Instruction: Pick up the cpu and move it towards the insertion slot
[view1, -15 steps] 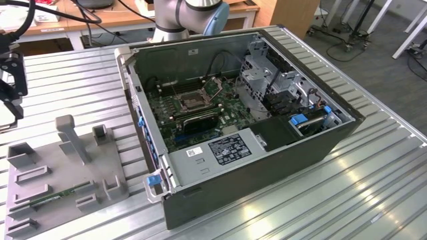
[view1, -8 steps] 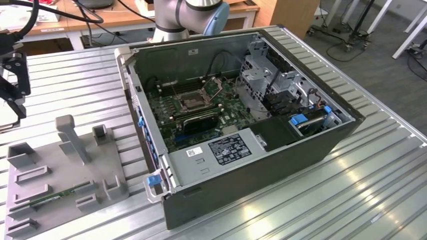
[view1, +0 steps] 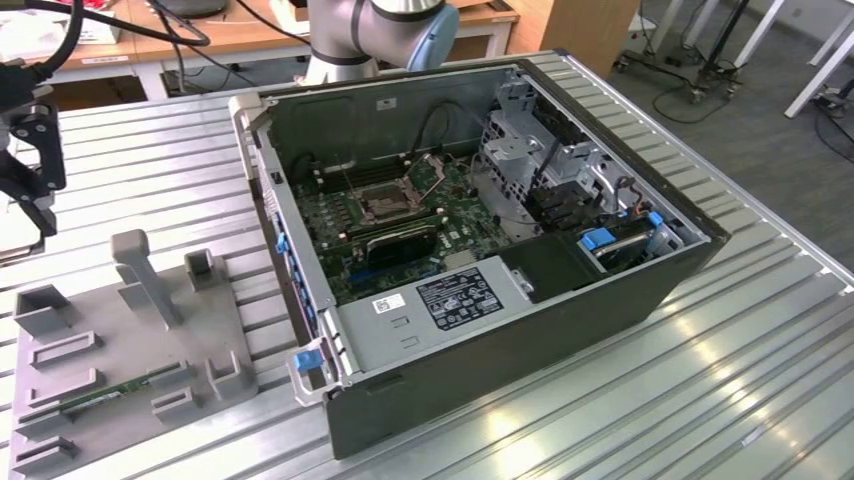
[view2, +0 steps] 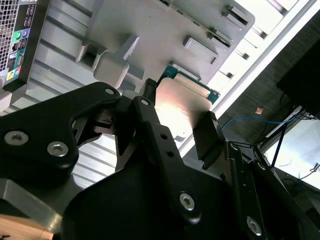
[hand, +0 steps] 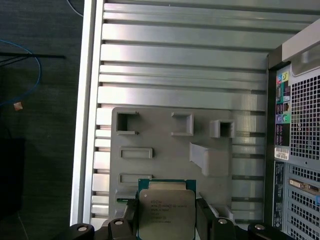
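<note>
Gripper (hand: 167, 222) clamped on the cpu (hand: 166, 210). In both wrist views we see one black finger (hand: 131, 217) pressed to each of two opposite edges. The jaws stand only as wide as the chip, with no gap on either side.

The cpu is a thin, flat square. It has a pale silvery-beige metal face with small dark print on it, and a green board edge peeks out along the far side. In the second wrist view the cpu (view2: 182, 105) catches a warm glare, and the face looks smooth and unmarked there.

The chip is held clear above the grey fixture tray (hand: 165, 150), over its recesses and touching nothing but the fingers.

In the exterior view the gripper (view1: 38, 200) hangs at about 9 o'clock from the open computer case (view1: 534, 350), above the slatted metal table (view1: 694, 380). The insertion slot (view1: 387, 203) is a silver-framed square on the green board. It lies at 3 o'clock from the gripper, well apart from it. A green memory stick (view1: 120, 392) lies on the tray at 6 o'clock from the gripper.
</note>
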